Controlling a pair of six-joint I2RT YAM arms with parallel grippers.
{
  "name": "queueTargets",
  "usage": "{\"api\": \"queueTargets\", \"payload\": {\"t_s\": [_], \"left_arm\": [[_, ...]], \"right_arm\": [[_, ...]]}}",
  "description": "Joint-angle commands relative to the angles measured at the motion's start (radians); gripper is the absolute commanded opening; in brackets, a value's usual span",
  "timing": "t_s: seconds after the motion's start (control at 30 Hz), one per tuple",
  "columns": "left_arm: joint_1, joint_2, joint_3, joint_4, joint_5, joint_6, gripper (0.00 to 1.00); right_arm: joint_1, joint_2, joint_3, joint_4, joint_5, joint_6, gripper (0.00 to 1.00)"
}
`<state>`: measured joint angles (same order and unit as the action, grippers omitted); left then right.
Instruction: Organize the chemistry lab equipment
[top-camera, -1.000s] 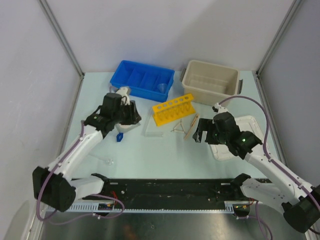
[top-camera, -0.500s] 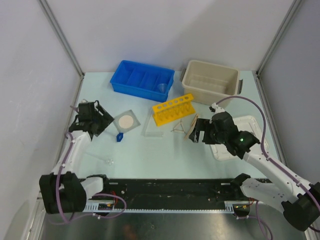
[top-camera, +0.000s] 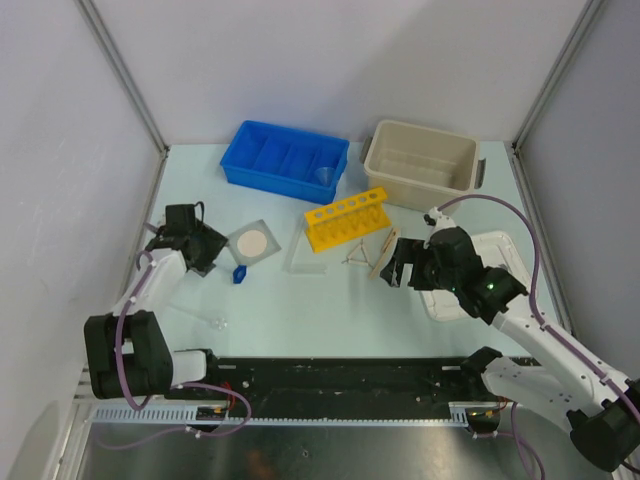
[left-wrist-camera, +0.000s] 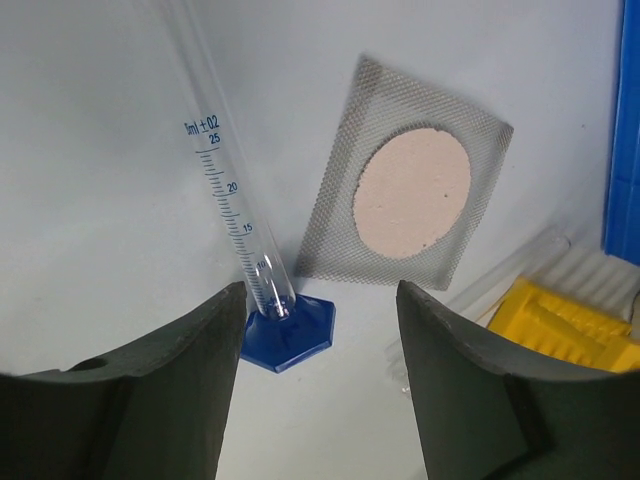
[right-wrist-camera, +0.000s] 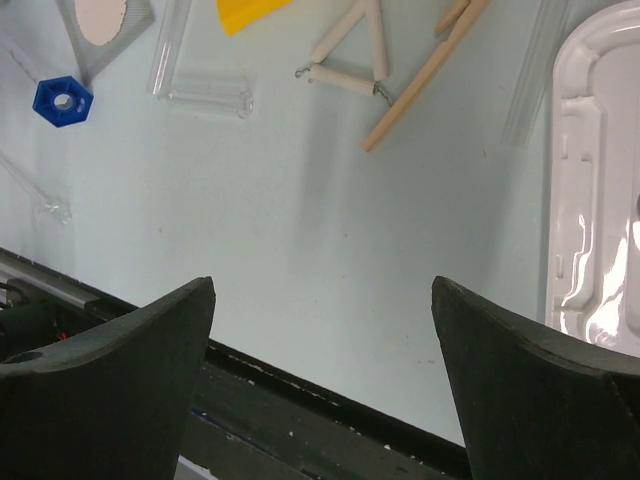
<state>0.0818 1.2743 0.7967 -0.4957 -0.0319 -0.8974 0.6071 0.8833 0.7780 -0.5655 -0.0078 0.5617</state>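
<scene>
The square gauze (top-camera: 253, 242) with its pale centre lies flat, also in the left wrist view (left-wrist-camera: 405, 195). My left gripper (top-camera: 205, 250) is open and empty, left of the gauze; its jaws (left-wrist-camera: 320, 305) frame the tiny blue hexagonal piece (left-wrist-camera: 287, 338), which is the base of a clear graduated tube (left-wrist-camera: 235, 215). This blue piece (top-camera: 240, 273) lies below the gauze. The yellow rack (top-camera: 347, 218), wire triangle (top-camera: 356, 254) and wooden clamp stick (top-camera: 385, 250) lie mid-table. My right gripper (top-camera: 396, 264) is open and empty beside the stick, above bare table (right-wrist-camera: 322, 290). A clear funnel (top-camera: 323, 176) sits in the blue bin.
The blue divided bin (top-camera: 262, 166) and the beige tub (top-camera: 378, 168) stand at the back. The white lid (top-camera: 503, 246) lies under the right arm, also in the right wrist view (right-wrist-camera: 600, 180). A clear plastic piece (right-wrist-camera: 205, 85) lies by the rack. A thin glass piece (top-camera: 216, 322) lies front left.
My left gripper has drawn back to the left off the gauze, leaving it bare on the table. My right gripper has shifted only slightly.
</scene>
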Motion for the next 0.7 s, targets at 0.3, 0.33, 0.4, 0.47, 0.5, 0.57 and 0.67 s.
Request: {"api": "queueTargets", "payload": {"t_s": [0.3,0.33,0.4,0.47,0.5,0.57,0.67], "left_arm": [[0.007,0.047,-0.043,0.016,-0.047,-0.122,0.64],[0.007,0.054,-0.045,0.017,-0.048,-0.124,0.64],[0.006,0.069,-0.047,0.016,-0.054,-0.127,0.63],[0.006,0.085,-0.051,0.016,-0.056,-0.132,0.63],[0.006,0.094,-0.053,0.016,-0.055,-0.135,0.63],[0.007,0.112,-0.056,0.017,-0.051,-0.14,0.62],[0.007,0.139,-0.056,0.018,-0.049,-0.141,0.61]], "right_arm": [[0.003,-0.027,-0.014,0.017,0.04,-0.03,0.95],[0.003,-0.028,-0.014,0.017,0.04,-0.03,0.94],[0.003,-0.029,-0.014,0.019,0.041,-0.03,0.94],[0.003,-0.028,-0.014,0.019,0.042,-0.029,0.94],[0.002,-0.027,-0.014,0.019,0.042,-0.029,0.94],[0.003,-0.025,-0.014,0.021,0.041,-0.028,0.94],[0.003,-0.026,-0.015,0.021,0.04,-0.027,0.94]]}}
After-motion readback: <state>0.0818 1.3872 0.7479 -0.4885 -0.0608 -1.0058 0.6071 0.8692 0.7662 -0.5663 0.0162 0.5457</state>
